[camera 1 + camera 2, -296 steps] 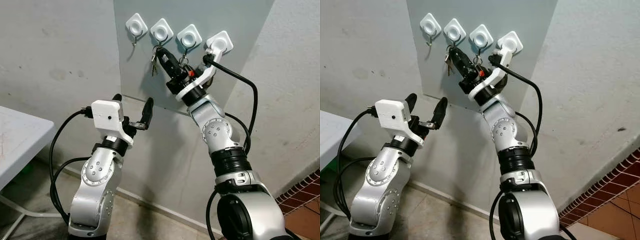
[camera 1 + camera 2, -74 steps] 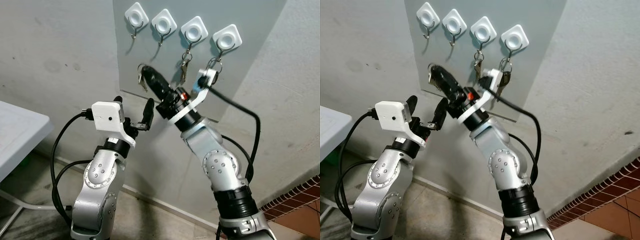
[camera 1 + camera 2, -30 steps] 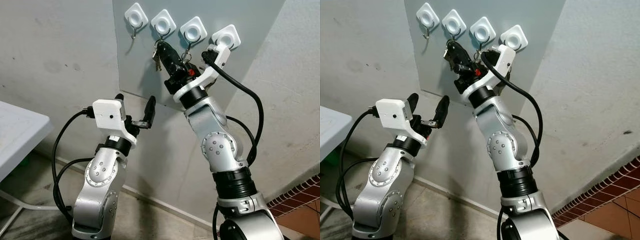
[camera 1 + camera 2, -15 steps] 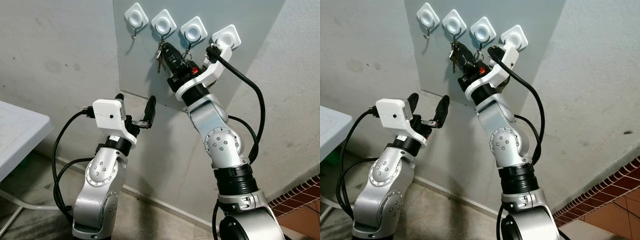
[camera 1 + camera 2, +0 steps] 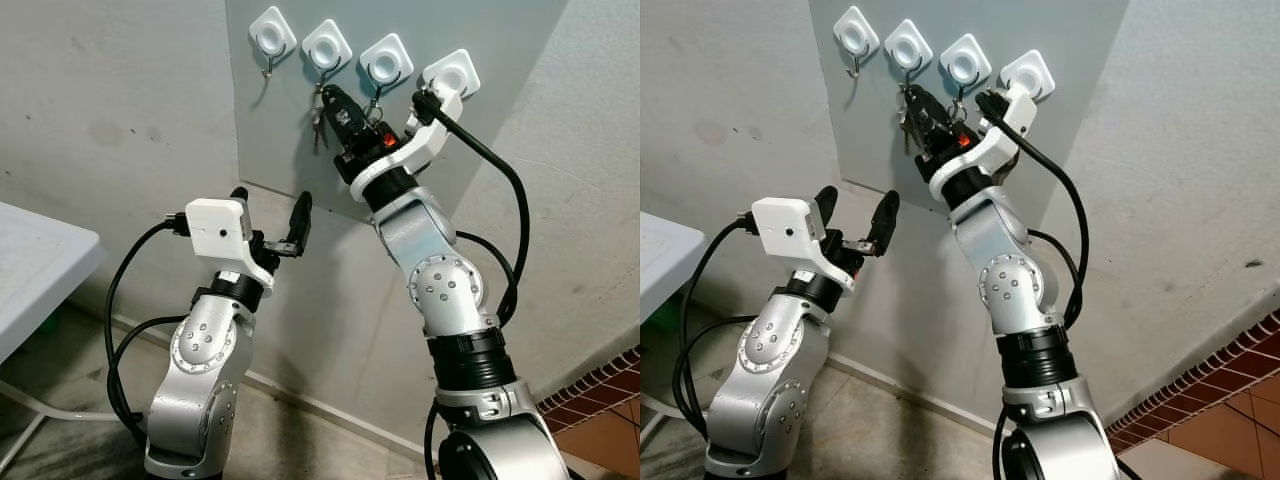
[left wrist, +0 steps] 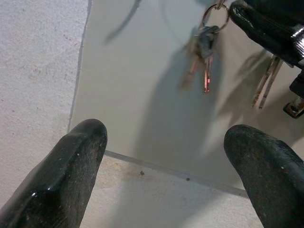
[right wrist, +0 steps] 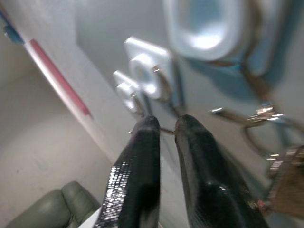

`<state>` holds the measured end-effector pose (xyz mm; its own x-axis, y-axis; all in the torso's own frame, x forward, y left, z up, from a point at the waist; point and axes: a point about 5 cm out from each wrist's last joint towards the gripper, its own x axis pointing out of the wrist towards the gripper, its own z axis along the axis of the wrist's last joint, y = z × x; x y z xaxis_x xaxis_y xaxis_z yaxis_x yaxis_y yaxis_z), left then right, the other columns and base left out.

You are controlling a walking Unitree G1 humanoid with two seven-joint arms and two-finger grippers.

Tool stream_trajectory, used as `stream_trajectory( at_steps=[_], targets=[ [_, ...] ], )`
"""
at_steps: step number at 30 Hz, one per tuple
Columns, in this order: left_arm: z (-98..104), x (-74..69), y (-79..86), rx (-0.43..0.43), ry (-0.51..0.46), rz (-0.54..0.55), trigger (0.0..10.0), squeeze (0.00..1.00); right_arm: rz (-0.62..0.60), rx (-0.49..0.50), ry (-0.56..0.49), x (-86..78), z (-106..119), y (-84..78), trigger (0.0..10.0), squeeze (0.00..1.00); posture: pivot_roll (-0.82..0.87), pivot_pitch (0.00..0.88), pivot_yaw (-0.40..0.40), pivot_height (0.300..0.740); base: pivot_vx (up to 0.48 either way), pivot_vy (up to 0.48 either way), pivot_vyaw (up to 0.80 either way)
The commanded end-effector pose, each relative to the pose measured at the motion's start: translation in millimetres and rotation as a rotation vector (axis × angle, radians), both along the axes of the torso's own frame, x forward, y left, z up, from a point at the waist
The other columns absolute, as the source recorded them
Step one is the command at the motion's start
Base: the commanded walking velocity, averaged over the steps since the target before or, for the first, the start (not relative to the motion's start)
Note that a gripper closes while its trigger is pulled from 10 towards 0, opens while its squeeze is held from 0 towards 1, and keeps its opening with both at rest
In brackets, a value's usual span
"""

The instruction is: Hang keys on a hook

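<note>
A row of white hook mounts sits on a grey wall panel (image 5: 280,140). My right gripper (image 5: 330,95) is raised just under the second hook (image 5: 327,47), nearly shut but holding nothing, beside a key bunch (image 5: 318,125) that hangs from that hook. In the right wrist view the two fingers (image 7: 142,156) are close together with a small gap between their tips. The left wrist view looks at the same key bunch (image 6: 204,52) hanging against the panel. My left gripper (image 5: 270,208) is held lower, in front of the panel's bottom edge, open and holding nothing.
The first hook (image 5: 271,35) at the left is bare. Another set of keys (image 6: 266,85) hangs from the third hook (image 5: 386,60). My right wrist camera covers part of the fourth hook (image 5: 452,72). A white table (image 5: 30,280) stands at the left.
Over the last seconds my right gripper lifted the key bunch from below the panel's middle up to the second hook. In the last half second it barely moved. The left arm stayed still.
</note>
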<state>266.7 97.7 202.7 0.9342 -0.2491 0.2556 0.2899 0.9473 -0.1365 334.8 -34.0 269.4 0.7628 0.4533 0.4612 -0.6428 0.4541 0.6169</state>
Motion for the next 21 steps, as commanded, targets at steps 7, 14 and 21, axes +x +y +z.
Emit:
stream_trajectory(
  at_steps=[7,14,21],
  targets=[
    [0,0.4,-5.5,-0.002,0.001,-0.022,10.0,0.00,0.093,0.070,-0.057,-17.0,12,26.6,10.0,1.00,0.07,0.019,-0.093,0.740,0.000,0.000,0.00],
    [-1,0.3,-6.5,0.001,0.003,-0.027,10.0,0.00,0.055,0.008,-0.103,-19.8,5,23.1,10.0,1.00,0.06,0.013,-0.091,0.740,0.000,0.000,0.00],
    [-1,0.3,-6.5,0.001,0.003,-0.027,10.0,0.00,0.055,0.008,-0.103,-19.8,5,23.1,10.0,1.00,0.06,0.013,-0.091,0.740,0.000,0.000,0.00]
  ],
)
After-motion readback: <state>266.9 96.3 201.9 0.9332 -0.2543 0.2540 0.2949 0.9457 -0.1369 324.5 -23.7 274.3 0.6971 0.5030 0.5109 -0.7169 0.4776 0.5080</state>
